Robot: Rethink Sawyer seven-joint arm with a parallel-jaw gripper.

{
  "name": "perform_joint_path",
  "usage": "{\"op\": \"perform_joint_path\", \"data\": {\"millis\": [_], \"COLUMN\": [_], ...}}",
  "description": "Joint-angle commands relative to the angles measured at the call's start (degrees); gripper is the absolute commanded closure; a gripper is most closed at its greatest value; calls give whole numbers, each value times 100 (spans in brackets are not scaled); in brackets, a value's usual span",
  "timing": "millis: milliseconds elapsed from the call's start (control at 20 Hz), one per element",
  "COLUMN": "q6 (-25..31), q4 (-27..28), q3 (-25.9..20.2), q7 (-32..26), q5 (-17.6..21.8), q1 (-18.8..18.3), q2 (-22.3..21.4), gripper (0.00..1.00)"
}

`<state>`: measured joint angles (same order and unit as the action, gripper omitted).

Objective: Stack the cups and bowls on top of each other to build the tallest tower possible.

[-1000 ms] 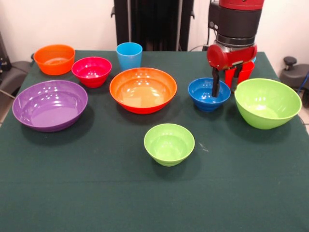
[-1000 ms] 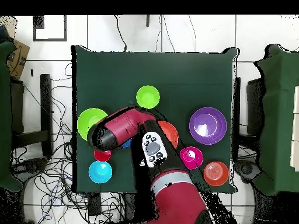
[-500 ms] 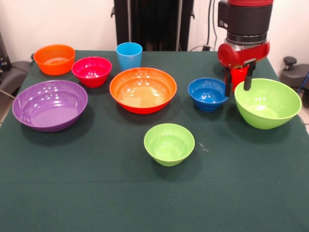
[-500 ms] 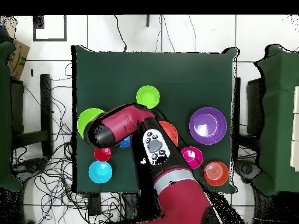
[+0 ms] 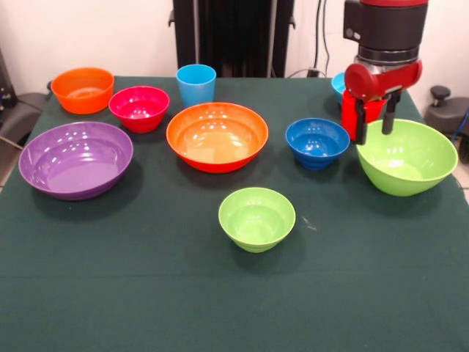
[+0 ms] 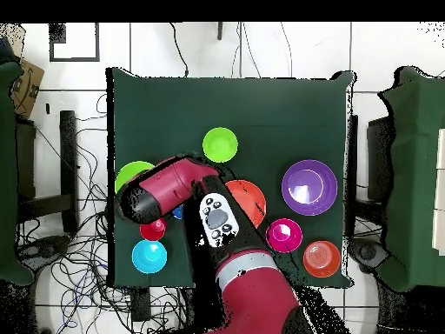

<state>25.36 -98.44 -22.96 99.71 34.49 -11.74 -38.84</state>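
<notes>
All the bowls stand apart on the green cloth, and no tower shows. My gripper (image 5: 374,119) is open, its two black fingers hanging at the far left rim of the large lime green bowl (image 5: 406,155), just in front of the red cup (image 5: 349,111). Left of it sits the dark blue bowl (image 5: 316,141). A light blue bowl (image 5: 338,83) peeks out behind the arm. The large orange bowl (image 5: 217,136) is central, with the small lime green bowl (image 5: 256,218) nearer the camera. The purple bowl (image 5: 75,158), magenta-red bowl (image 5: 139,108), small orange bowl (image 5: 82,89) and light blue cup (image 5: 196,84) are at the left.
From above, the arm (image 6: 174,187) covers part of the large lime green bowl (image 6: 129,174) and most of the dark blue one. The red cup (image 6: 152,230) and light blue bowl (image 6: 149,256) lie near the table edge. Cables cover the floor.
The gripper has left the dark blue bowl, which one finger hung above, and has moved right to the large lime green bowl's rim. No bowl or cup has shifted.
</notes>
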Motion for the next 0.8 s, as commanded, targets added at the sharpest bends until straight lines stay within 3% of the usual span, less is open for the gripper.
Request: {"op": "perform_joint_path", "data": {"millis": [50, 800], "q6": [553, 554], "q4": [257, 64], "q3": [206, 214], "q7": [-140, -442], "q5": [414, 408], "q1": [247, 176], "q2": [271, 140], "gripper": [0, 0]}}
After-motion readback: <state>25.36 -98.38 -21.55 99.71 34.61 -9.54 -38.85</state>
